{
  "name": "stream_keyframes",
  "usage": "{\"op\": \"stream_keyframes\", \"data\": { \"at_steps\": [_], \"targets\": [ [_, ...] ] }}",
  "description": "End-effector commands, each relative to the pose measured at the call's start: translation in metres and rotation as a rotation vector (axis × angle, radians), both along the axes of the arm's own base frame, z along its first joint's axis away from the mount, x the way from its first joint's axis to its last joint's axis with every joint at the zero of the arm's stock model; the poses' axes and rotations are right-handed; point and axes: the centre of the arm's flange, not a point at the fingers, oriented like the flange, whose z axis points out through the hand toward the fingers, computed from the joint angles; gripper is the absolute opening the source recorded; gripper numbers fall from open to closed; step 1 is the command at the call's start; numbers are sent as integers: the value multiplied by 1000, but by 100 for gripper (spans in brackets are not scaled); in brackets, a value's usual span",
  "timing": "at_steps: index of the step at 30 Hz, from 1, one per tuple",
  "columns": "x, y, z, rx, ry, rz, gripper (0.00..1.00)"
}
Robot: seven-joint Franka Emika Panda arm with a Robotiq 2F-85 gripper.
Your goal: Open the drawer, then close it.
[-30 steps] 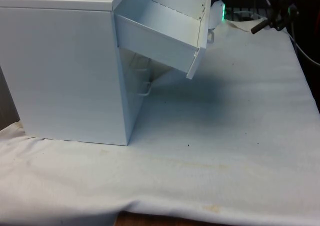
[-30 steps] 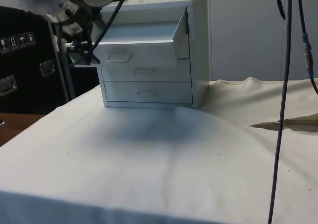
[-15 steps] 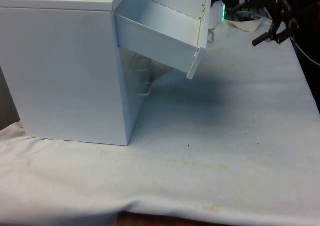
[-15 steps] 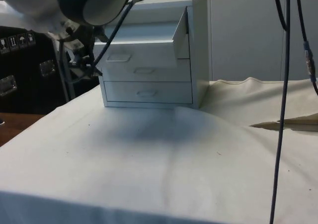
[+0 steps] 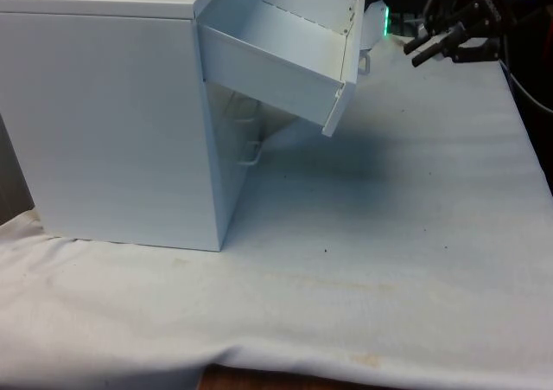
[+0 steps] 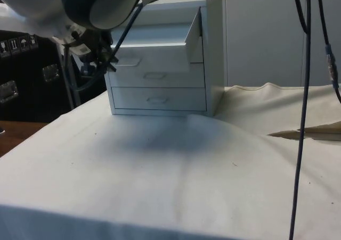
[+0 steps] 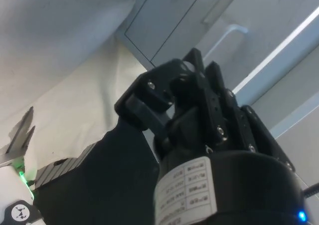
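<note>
Hanging in the air above the desk (image 5: pixel 259 381), the black pincer (image 5: pixel 416 49) sits at the far end, towards the front view's right, and has hold of nothing. It points across at the white chest of drawers (image 5: pixel 112 122), which stands on the white cloth (image 5: pixel 389 234) at the front view's left, with its blank side turned to the near edge. The pincer is open only a little.

The top drawer (image 5: pixel 276 61) is pulled well out of the chest and sags, its front panel tipped downwards and lower than its back. Its inside is bare. A small handle (image 5: pixel 365 61) shows on the outer face of that panel, and the pincer is apart from it, a little to the front view's right of the drawer front.

In the side view the pincer (image 6: pixel 111 64) lies just beside the left edge of the top drawer (image 6: pixel 149 51), level with its handle (image 6: pixel 127 61) but not on it. Beneath, the middle drawer (image 6: pixel 160 77) and the bottom drawer (image 6: pixel 160 99) are pushed in flush with the chest (image 6: pixel 213 54). Dark cables (image 6: pixel 303 117) hang down at the right of that view.

From the wrist, the pincer (image 7: pixel 199 68) is seen against white drawer fronts, with a bar handle (image 7: pixel 227 35) just beyond its tip, clear of it.
</note>
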Motion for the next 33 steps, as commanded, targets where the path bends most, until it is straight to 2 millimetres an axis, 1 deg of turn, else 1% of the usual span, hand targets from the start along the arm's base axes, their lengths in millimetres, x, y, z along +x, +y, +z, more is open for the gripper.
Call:
{"op": "stream_keyframes", "data": {
  "at_steps": [1, 3, 4, 6, 8, 16, 17, 22, 31, 33],
  "targets": [
    [0, 0, -1, 13, 0, 0, 12],
    [1, -3, -1, 9, -1, -1, 2],
    [2, -5, -1, 8, 0, -1, 0],
    [3, -12, 0, -1, -2, -7, 0],
    [2, -11, -1, -7, 1, -17, 0],
    [7, -30, -2, -24, -17, 0, 0],
    [7, -29, -3, -29, -8, -17, 0],
    [8, -36, -2, -35, -21, 11, 0],
    [9, -41, 0, -69, -20, 41, 0],
    [10, -44, -1, -83, -18, 45, 0]
  ]
}}
